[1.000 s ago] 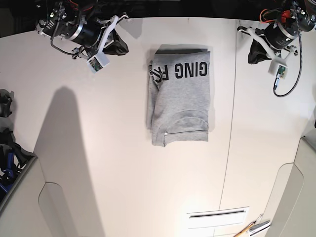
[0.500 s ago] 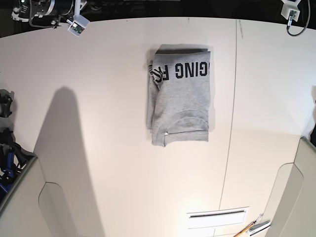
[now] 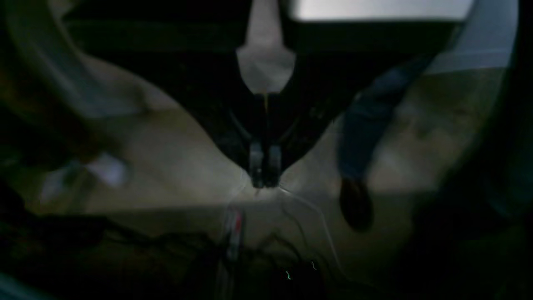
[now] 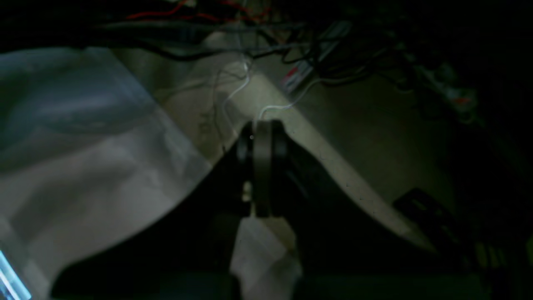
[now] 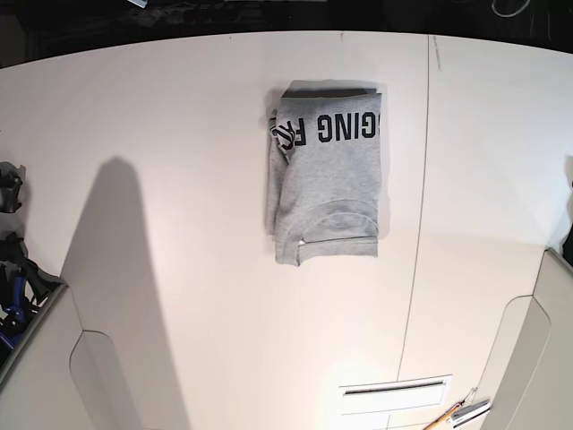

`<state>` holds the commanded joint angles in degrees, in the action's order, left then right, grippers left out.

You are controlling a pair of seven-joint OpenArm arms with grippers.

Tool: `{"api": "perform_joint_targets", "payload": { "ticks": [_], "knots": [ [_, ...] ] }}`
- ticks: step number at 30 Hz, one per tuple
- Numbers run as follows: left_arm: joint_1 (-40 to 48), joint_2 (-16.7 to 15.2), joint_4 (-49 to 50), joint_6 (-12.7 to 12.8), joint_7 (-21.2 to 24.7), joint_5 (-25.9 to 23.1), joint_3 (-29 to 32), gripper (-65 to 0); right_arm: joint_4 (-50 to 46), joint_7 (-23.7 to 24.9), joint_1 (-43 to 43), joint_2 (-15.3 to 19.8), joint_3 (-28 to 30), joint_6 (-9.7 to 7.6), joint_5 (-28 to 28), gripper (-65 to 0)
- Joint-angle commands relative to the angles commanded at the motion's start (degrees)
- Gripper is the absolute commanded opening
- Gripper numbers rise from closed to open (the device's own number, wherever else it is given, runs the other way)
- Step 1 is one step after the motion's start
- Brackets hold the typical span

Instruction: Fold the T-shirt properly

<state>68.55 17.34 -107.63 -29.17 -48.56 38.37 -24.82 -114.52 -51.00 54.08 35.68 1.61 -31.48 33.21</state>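
The grey T-shirt [image 5: 326, 175] lies folded into a compact rectangle on the white table [image 5: 179, 224], a little behind its middle, with black block lettering across its far part. Neither arm shows in the base view. In the dim left wrist view, my left gripper [image 3: 265, 166] points at a floor with cables, its fingertips pressed together and holding nothing. The right wrist view is just as dark. There my right gripper [image 4: 261, 141] has its fingers closed against each other with nothing between them. Both grippers are off the table and away from the T-shirt.
A seam [image 5: 419, 224] runs front to back through the right part of the table. Dark gear [image 5: 13, 269] sits off the left edge. A slotted plate [image 5: 394, 391] and a pen-like tool [image 5: 457, 414] lie near the front right. Cables [image 3: 250, 250] cover the floor.
Both arms have drawn back over the far edge of the table and left the base view. The T-shirt has not moved.
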Motion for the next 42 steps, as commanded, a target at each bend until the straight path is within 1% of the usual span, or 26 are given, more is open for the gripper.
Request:
{"api": "perform_joint_targets", "payload": {
  "ticks": [3, 5, 7, 8, 10, 12, 14, 16, 18, 19, 21, 23, 25, 30, 32, 33, 34, 35, 36, 39, 42],
  "knots": [
    [-0.33, 2.29, 6.03, 0.0, 5.03, -0.17, 5.16, -65.0, 1.53, 0.0, 1.07, -0.02, 1.68, 0.0, 0.0, -65.0],
    [-1.4, 2.84, 9.49, 0.02, 6.84, -0.35, 7.8, -65.0, 4.85, 0.13, 1.03, -0.02, 3.74, 0.0, 0.0, -65.0],
    [-3.06, 2.84, 13.16, 0.07, 8.39, -0.46, 9.7, -65.0, 9.66, 2.27, 1.01, -0.24, 6.12, 0.02, -0.02, -65.0],
    [-3.98, 2.82, 15.26, 0.48, 9.51, -0.44, 10.4, -65.0, 12.48, 4.0, 0.94, -0.33, 7.41, 0.0, -0.07, -65.0],
    [-5.66, 2.86, 19.52, 2.45, 12.26, -0.44, 11.87, -65.0, 18.1, 6.75, 0.11, -0.57, 10.45, -0.09, -1.6, -65.0],
    [-7.78, 3.32, 23.47, 3.04, 12.79, -0.44, 13.66, -65.0, 23.17, 7.08, -1.33, -1.16, 13.73, -0.11, -5.31, -65.0],
    [-10.43, 5.11, 26.86, 3.04, 12.79, -0.5, 16.92, -65.0, 27.67, 7.1, -3.08, -1.88, 16.68, -0.11, -8.57, -65.0],
    [-13.14, 6.75, 29.81, 3.06, 12.81, -0.92, 20.7, -65.0, 31.61, 7.13, -5.35, -2.43, 19.41, -0.09, -10.67, -65.0],
    [-15.8, 7.32, 32.52, 3.37, 12.81, -2.45, 24.11, -65.0, 35.12, 7.13, -7.98, -2.54, 21.88, -0.07, -11.87, -65.0],
    [-17.03, 7.28, 33.97, 4.85, 12.81, -3.21, 25.62, -65.0, 36.76, 7.1, -9.27, -2.54, 22.93, -0.07, -12.11, -65.0],
    [-19.32, 7.28, 37.24, 8.63, 12.96, -4.04, 28.72, -65.0, 39.85, 7.17, -11.67, -2.58, 24.52, -0.07, -12.52, -65.0],
    [-21.55, 7.28, 41.0, 10.23, 15.76, -6.49, 31.52, -65.0, 42.91, 7.41, -13.77, -2.91, 25.57, -0.07, -12.81, -65.0],
    [-23.96, 7.28, 45.05, 10.58, 19.19, -8.33, 34.16, -65.0, 46.34, 7.58, -15.5, -4.02, 25.79, -0.07, -12.85, -65.0],
    [-30.93, 7.23, 53.16, 10.58, 19.15, -10.56, 41.57, -65.0, 55.56, 7.56, -19.67, -7.15, 25.97, -0.28, -12.87, -65.0],
    [-33.35, 7.23, 55.49, 10.75, 19.17, -12.41, 44.3, -65.0, 58.21, 7.52, -21.49, -7.63, 26.21, -0.48, -12.98, -65.0],
    [-34.47, 7.21, 56.52, 12.0, 19.19, -12.55, 45.48, -65.0, 59.12, 7.54, -22.29, -7.67, 26.45, -0.46, -13.18, -65.0],
    [-35.67, 7.06, 57.51, 14.21, 19.19, -12.52, 46.42, -65.0, 59.82, 7.54, -23.02, -7.69, 26.56, -0.46, -13.55, -65.0],
    [-36.81, 6.71, 58.49, 15.78, 19.19, -12.57, 47.15, -65.0, 60.41, 7.56, -23.58, -7.8, 26.56, -0.46, -14.14, -65.0],
    [-37.99, 6.25, 59.54, 16.83, 19.19, -12.81, 47.54, -65.0, 61.07, 7.61, -24.2, -8.0, 26.56, -0.46, -14.99, -65.0],
    [-41.07, 4.44, 63.01, 16.96, 18.36, -14.08, 47.74, -65.0, 61.57, 7.8, -25.68, -8.46, 26.56, -0.46, -15.45, -65.0],
    [-43.28, 2.45, 66.07, 16.96, 18.12, -14.1, 47.74, -65.0, 61.57, 8.07, -26.91, -9.4, 26.56, -0.5, -15.45, -65.0]
  ]
}}
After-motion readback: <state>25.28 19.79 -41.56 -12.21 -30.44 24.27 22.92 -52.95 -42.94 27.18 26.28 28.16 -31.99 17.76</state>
